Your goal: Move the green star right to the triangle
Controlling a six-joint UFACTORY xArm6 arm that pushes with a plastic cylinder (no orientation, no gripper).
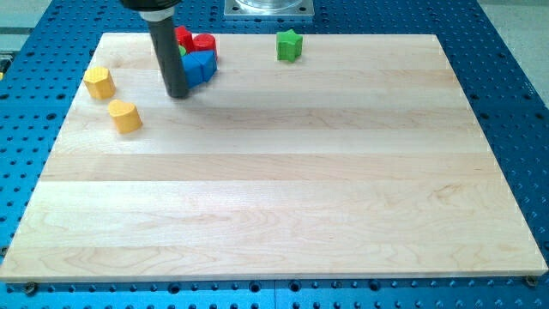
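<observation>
- Currently my tip (178,94) rests on the wooden board (283,215) near the view's top left; the rod (166,47) rises straight out of the view's top edge.
- The end effector is a plain rod with nothing to open or close, and it holds nothing; the tip stands just at the view's left of a small cluster of blocks, whether touching I cannot tell.
- Cluster: a blue block (200,66), shape unclear, nearest the tip; a red block (203,44) behind it; a second red block (184,37) partly hidden by the rod; a sliver of green (183,51) at the rod's edge.
- Green star (290,45) sits alone near the board's top edge, at the view's right of the cluster and well apart from the tip.
- Two yellow blocks lie at the view's left of the tip: one (99,81) near the board's left edge, the other (125,116) lower and nearer the tip.
- Board lies on a blue perforated table (515,69).
</observation>
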